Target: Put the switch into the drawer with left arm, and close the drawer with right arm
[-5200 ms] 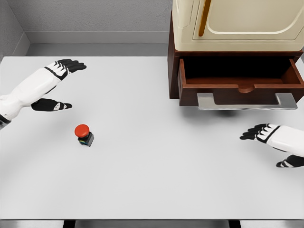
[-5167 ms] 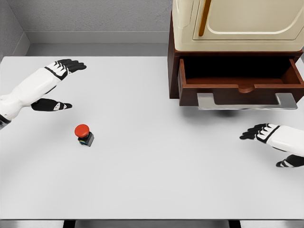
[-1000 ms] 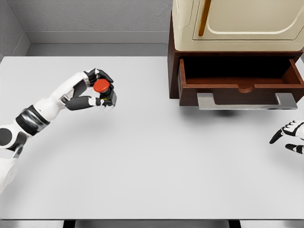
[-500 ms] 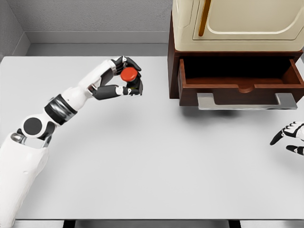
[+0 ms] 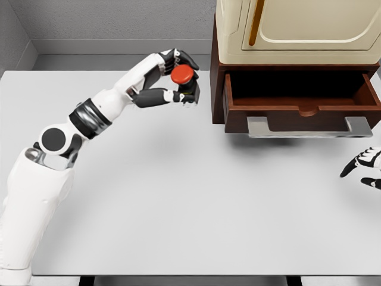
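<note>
- The table (image 5: 190, 226), a broad pale grey surface, fills most of the head view and runs from the near edge to a grey wall at the far side.
- The cabinet (image 5: 297, 36) stands at the far right of the table: a cream upper body with a panelled door, set on a dark brown wooden base.
- The left arm (image 5: 89, 116) comes in from the near left and reaches diagonally toward the far right, white with dark joints at the shoulder and forearm.
- The drawer (image 5: 300, 110) is pulled open out of the cabinet's brown base toward the near side; its interior is dark and a flat silver handle (image 5: 306, 127) runs along its front.
- The left hand (image 5: 169, 80) is held up above the far part of the table, just left of the cabinet's brown side, with its black fingers curled tightly around the switch.
- The right hand (image 5: 366, 170) shows only partly at the right edge, nearer than the drawer front and apart from it; its dark fingers look loosely spread and hold nothing.
- The switch (image 5: 184, 80), with a round red button on a small dark body, sits in the left hand's grasp, clear of the table and still left of the drawer opening.
</note>
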### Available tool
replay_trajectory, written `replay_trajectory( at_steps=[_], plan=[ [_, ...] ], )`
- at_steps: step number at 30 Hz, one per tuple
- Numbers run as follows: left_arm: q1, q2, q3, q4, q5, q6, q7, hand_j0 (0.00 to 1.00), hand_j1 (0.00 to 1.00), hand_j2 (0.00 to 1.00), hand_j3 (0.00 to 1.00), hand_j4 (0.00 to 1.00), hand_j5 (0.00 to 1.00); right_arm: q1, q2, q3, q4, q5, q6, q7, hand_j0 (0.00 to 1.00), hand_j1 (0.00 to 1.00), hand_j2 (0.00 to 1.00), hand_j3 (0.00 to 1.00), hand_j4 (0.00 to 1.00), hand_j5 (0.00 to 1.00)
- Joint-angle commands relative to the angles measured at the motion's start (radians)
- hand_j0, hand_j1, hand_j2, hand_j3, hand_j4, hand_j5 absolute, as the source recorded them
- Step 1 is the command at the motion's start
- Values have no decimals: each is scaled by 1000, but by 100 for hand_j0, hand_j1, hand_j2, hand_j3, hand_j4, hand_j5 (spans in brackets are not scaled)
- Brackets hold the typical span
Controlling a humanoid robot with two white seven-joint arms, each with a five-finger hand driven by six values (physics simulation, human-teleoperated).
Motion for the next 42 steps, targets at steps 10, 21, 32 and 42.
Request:
replay_trajectory(
  at_steps=[10,21,32,42],
  plan=[
    [-31,-119,-8,-4,-163,8,0,35,35,35,35,35,35,2,-8,3,0,-10,3,0,58,58,58,58,58,58],
    [-94,-140,-69,-10,-404,0,4,33,33,33,33,33,33,5,-8,4,0,-10,3,0,58,58,58,58,58,58],
    [-161,-208,-121,-9,-642,0,7,33,33,33,33,33,33,5,-12,-7,0,-30,3,0,58,58,58,58,58,58],
    [-189,-269,-150,2,-838,59,9,32,32,32,32,32,32,5,-12,-31,0,-48,3,0,57,57,57,57,57,57]
  ],
)
